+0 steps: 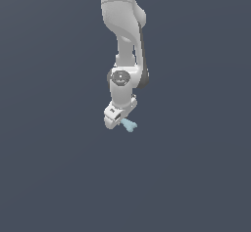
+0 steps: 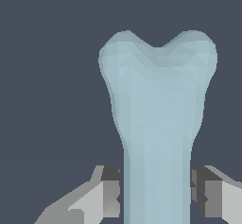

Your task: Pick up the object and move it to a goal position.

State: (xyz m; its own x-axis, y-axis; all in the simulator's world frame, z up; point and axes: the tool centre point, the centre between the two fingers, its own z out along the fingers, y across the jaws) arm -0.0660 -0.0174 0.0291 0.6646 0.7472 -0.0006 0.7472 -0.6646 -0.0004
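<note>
The object is a pale light-blue bone-shaped piece (image 2: pixel 158 124). In the wrist view it fills the middle, its shaft running between my two fingertips and one flared end pointing away. My gripper (image 2: pixel 157 194) is shut on the shaft, a grey pad (image 2: pixel 111 190) pressing on each side. In the exterior view the white arm reaches down from above and the gripper (image 1: pixel 117 120) is visible at its lower end, with the flared end of the bone (image 1: pixel 129 125) sticking out toward the exterior view's right.
Plain dark grey-blue ground (image 1: pixel 59 177) spreads all around, with no other objects, edges or goal marker showing.
</note>
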